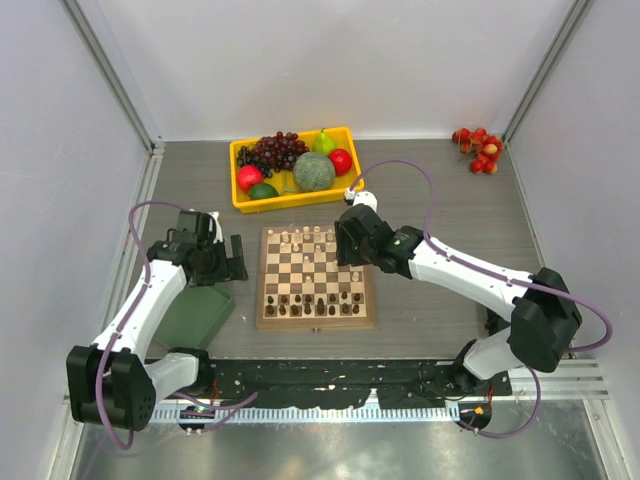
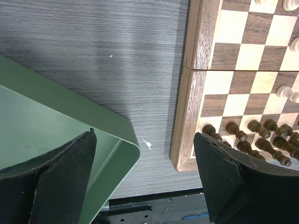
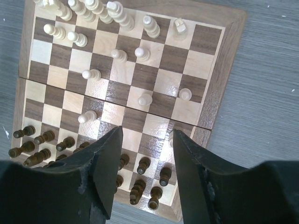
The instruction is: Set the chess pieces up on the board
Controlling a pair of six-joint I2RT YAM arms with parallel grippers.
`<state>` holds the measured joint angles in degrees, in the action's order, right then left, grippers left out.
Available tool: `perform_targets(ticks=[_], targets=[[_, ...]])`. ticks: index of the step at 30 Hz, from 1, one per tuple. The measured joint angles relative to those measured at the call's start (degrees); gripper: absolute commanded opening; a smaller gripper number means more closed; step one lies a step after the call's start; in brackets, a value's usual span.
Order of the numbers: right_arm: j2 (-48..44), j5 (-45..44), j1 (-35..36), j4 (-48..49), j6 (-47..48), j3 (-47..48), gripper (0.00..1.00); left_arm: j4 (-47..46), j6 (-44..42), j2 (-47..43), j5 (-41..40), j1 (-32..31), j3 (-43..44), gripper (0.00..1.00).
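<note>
Right wrist shows the right jaws spread, empty, over a square wooden checked board (image 3: pixel 164 83). Left jaws gape above grey counter (image 2: pixel 93 46)

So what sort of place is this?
Probably a lab test cell, not a home: plain white panels enclose a grey tabletop, two robot arms are bolted to a rail at its near edge, and a chessboard and yellow fruit tray are laid out as props.
</note>
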<state>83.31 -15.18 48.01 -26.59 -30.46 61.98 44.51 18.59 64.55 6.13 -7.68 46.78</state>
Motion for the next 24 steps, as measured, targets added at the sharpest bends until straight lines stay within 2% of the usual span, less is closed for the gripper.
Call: perform_targets(ticks=[24], targets=[[6.6, 4.9, -6.7, 0.4, 0.8, 0.0, 0.5, 0.0, 0.0, -0.3, 0.0, 0.0, 0.0, 0.92]])
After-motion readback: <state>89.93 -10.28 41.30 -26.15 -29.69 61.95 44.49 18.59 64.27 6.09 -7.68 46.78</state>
